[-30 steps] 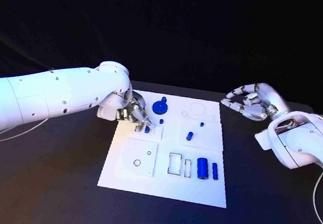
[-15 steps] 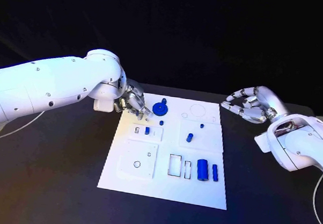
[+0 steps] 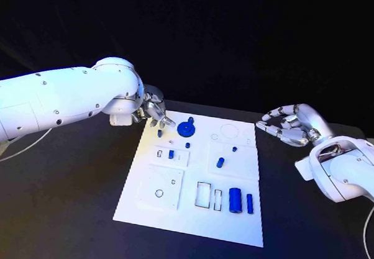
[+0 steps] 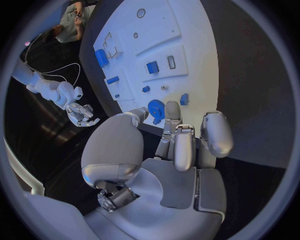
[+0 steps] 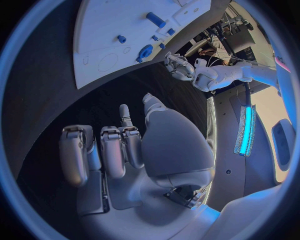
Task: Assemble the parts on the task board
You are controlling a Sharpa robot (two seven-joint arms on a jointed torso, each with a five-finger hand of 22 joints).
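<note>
Head view: task board carries blue parts; both hands' fingers curled, grasping nothing.

White task board lies flat mid-table; small blue parts sit scattered across its surface

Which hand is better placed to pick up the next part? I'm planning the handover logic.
Probably the left hand: it hovers at the task board's far left corner, right beside the blue gear and small blue parts. The right hand hangs off the board's right edge, over bare table.
</note>
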